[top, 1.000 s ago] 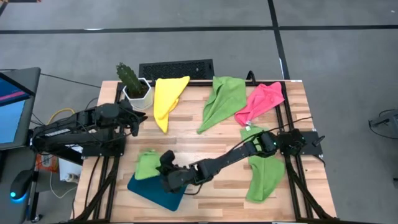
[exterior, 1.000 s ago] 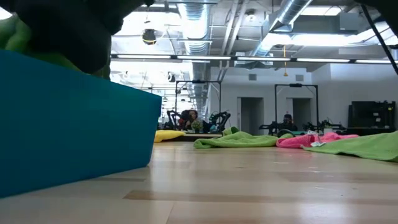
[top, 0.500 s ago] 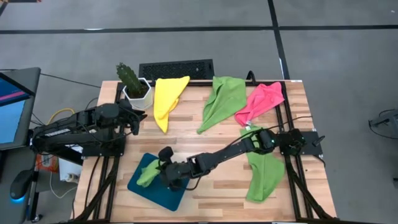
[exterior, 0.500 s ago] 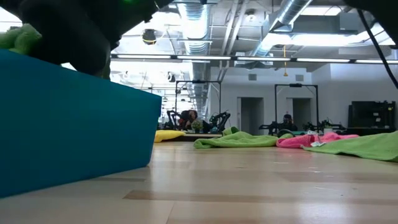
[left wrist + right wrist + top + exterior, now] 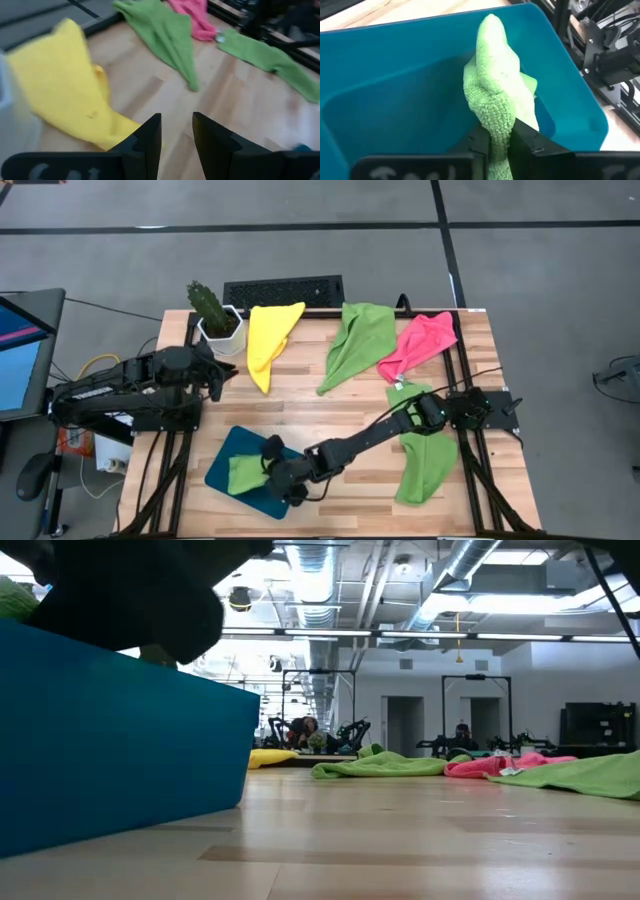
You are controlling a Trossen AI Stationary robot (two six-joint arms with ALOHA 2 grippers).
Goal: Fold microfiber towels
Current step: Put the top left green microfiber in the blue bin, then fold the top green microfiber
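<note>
My right tool (image 5: 496, 142) pinches a bunched, nubby lime green towel (image 5: 497, 100) over the teal tray (image 5: 395, 95).

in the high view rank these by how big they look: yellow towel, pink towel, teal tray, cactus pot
1. teal tray, though partly covered by the right arm
2. yellow towel and pink towel: too alike to rank
3. cactus pot, smallest

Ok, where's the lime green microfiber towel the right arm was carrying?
In the high view, the lime green microfiber towel lies in the dark teal tray at the table's front left, between the right gripper's fingers.
</note>
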